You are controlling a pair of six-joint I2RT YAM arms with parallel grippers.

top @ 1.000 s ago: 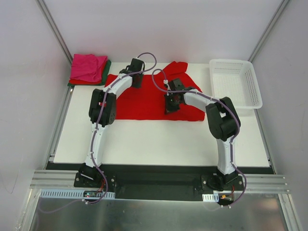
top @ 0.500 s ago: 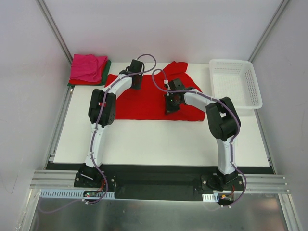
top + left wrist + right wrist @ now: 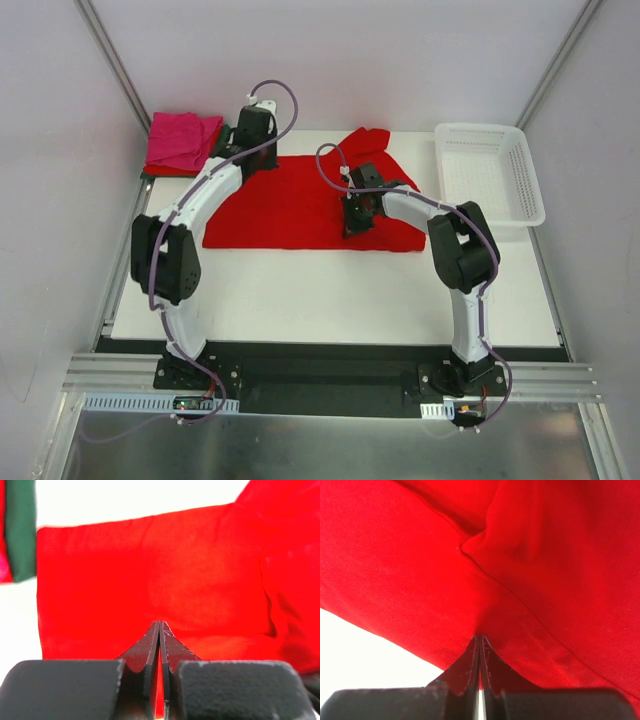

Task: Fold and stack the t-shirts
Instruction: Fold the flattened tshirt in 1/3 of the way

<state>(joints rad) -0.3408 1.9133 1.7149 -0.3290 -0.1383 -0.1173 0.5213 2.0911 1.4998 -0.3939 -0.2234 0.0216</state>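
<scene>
A large bright red t-shirt (image 3: pixel 300 205) lies spread on the white table (image 3: pixel 330 295). My left gripper (image 3: pixel 255 155) is raised above the shirt's far left part, shut and empty. In the left wrist view its closed jaws (image 3: pixel 160 626) are well above the red t-shirt (image 3: pixel 165 575). My right gripper (image 3: pixel 352 224) is shut on the shirt right of its middle. In the right wrist view the cloth (image 3: pixel 530 555) puckers at the closed tips (image 3: pixel 480 639). A folded magenta t-shirt (image 3: pixel 183 140) lies on a dark green one (image 3: pixel 20 530) at the far left.
A white lattice basket (image 3: pixel 478 127) stands at the far right of the table. The folded stack lies just left of my left gripper. Grey frame posts and walls run along both sides. A black rail holds both arm bases at the near edge.
My left arm has swung left toward the folded stack, its gripper still shut and now raised above the shirt. The shirt's left side has stayed in place. The right arm has not moved.
</scene>
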